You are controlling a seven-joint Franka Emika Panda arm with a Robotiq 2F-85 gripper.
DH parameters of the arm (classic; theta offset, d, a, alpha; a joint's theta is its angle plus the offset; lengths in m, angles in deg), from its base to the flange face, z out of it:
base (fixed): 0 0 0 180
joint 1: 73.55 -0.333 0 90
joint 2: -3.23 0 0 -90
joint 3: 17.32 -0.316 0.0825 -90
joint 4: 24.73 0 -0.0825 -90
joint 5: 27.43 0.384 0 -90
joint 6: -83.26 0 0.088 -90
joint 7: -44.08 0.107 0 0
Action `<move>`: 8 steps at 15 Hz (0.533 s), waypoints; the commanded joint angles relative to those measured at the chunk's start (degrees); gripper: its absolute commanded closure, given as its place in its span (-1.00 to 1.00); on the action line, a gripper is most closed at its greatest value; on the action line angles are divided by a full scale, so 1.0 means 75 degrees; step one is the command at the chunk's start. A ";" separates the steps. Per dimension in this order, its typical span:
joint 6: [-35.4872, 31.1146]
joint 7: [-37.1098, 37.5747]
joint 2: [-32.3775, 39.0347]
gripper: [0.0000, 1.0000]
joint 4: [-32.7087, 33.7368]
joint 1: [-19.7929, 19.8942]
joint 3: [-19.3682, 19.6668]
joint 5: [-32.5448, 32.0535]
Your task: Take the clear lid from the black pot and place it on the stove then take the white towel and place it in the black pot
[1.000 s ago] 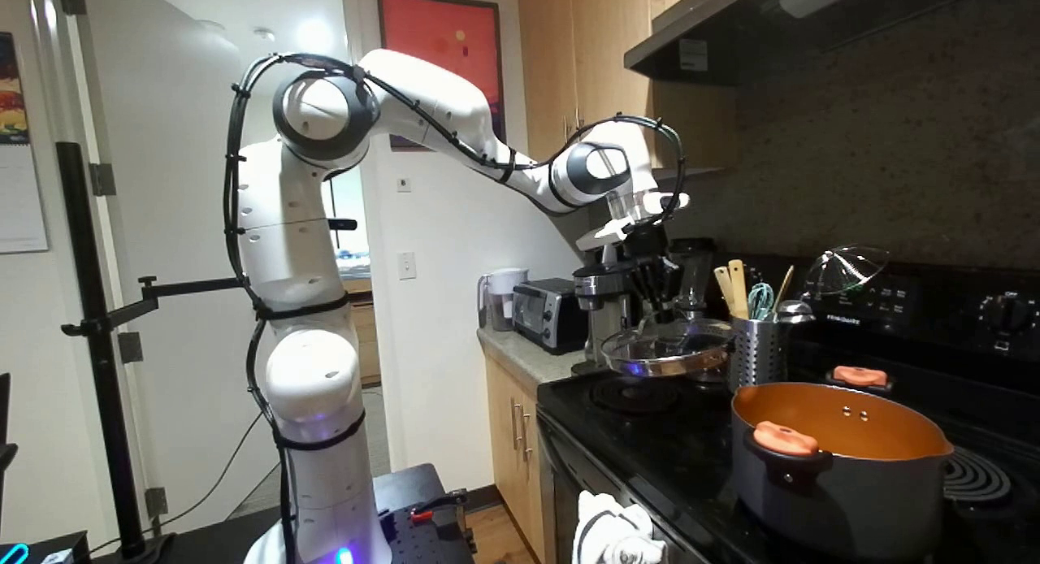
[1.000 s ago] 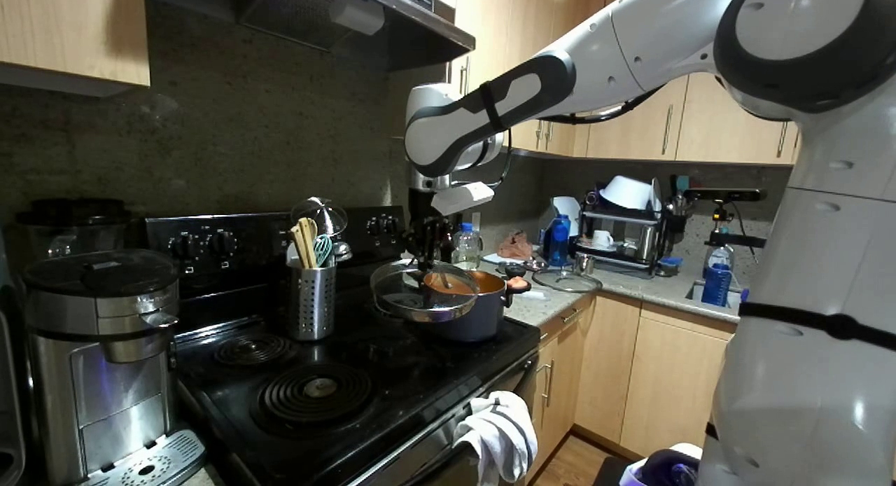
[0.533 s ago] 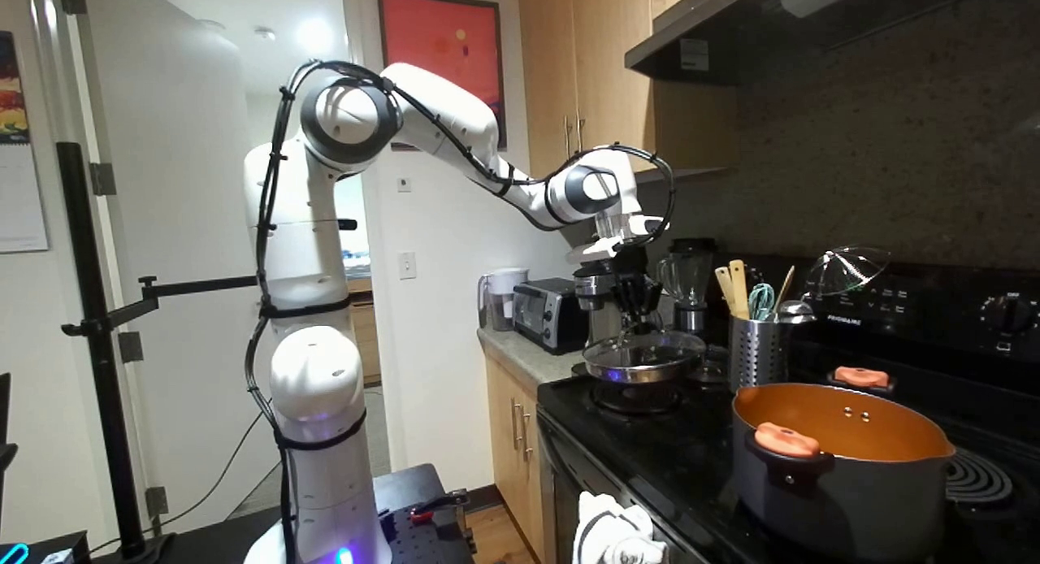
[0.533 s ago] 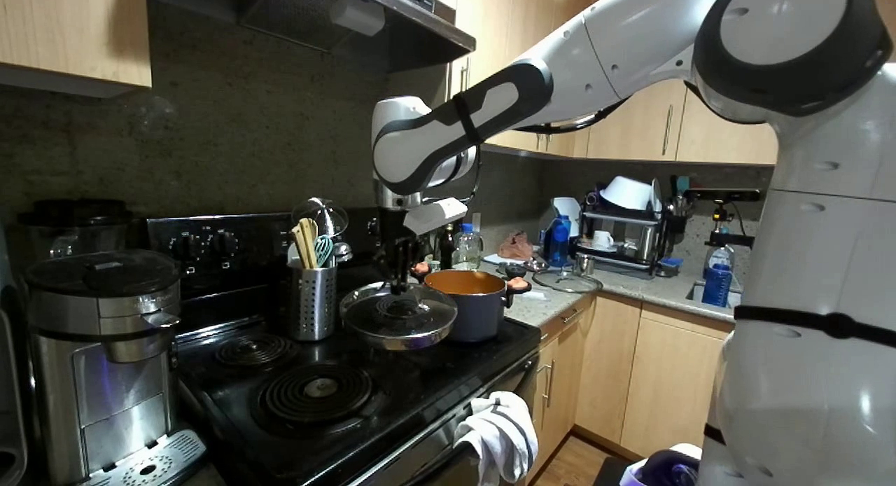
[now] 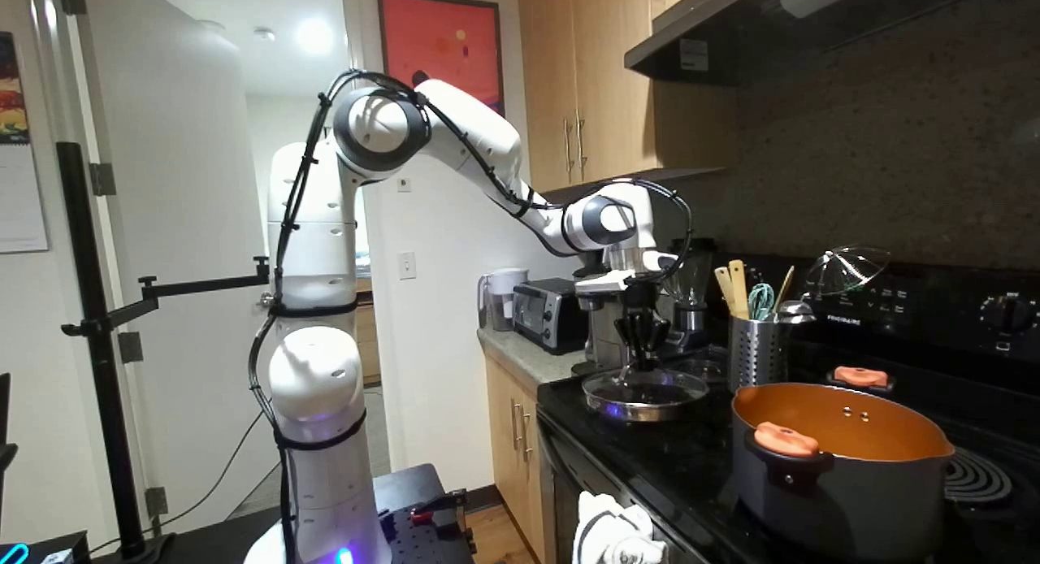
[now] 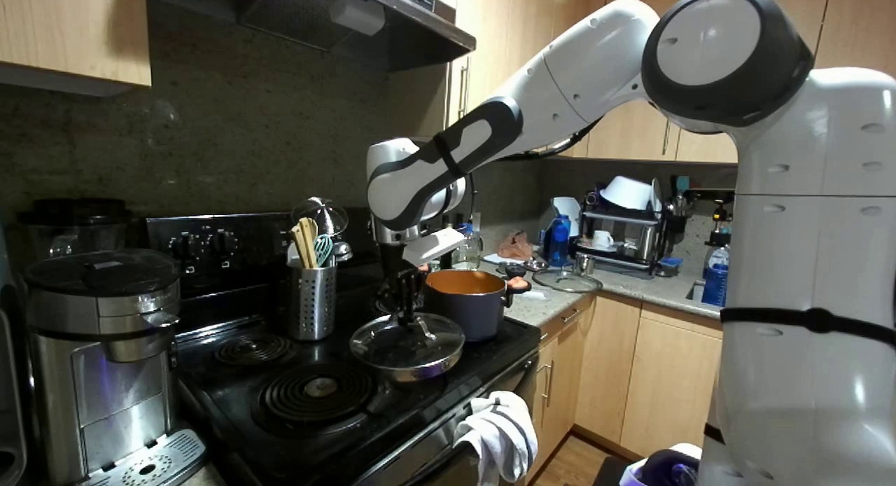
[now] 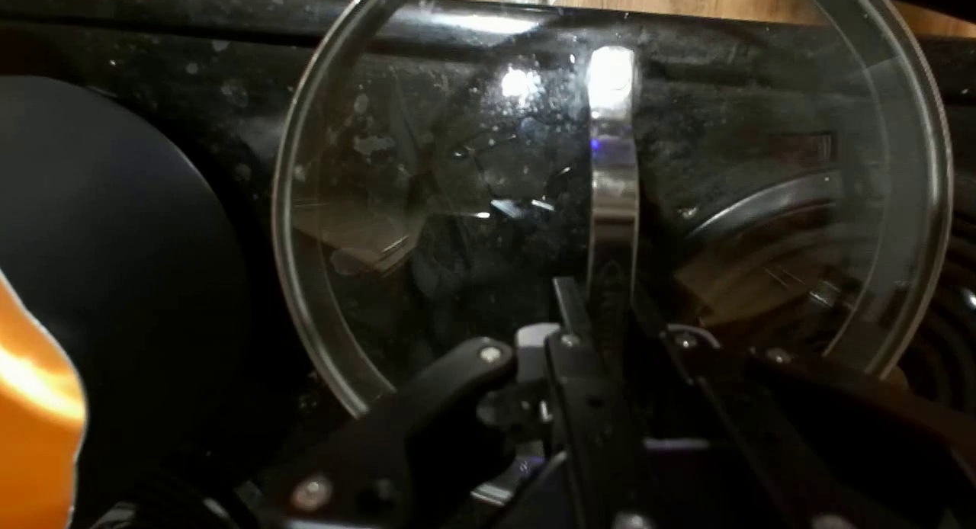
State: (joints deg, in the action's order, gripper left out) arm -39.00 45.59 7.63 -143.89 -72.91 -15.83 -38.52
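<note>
Clear lid (image 6: 407, 353) just below hand (image 7: 608, 304), hand pinching its metal handle (image 7: 613, 178).

Pot (image 6: 465, 311), in an exterior view: is standing on the stove (image 6: 315, 452). Lid (image 6: 404, 351): is occupying space left of and before the pot; whether touching the stove, unclear. Utensil holder (image 6: 313, 302): is standing left of the pot. Towel (image 6: 497, 435): is hanging before and below the pot. Dish rack (image 6: 623, 218): is standing behind and right of the pot.
</note>
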 commanded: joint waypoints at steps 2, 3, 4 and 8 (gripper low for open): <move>-0.0195 0.0004 0.0262 0.93 0.0186 0.0032 0.0012 -0.0013; -0.0255 0.0062 0.0336 0.93 0.0171 0.0018 0.0017 -0.0126; -0.0302 0.0090 0.0403 0.93 0.0167 0.0017 0.0024 -0.0131; -0.0623 0.0250 0.0653 0.93 0.0155 0.0034 0.0067 -0.0067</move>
State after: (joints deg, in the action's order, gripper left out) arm -41.87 45.76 11.81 -143.75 -72.63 -15.74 -38.60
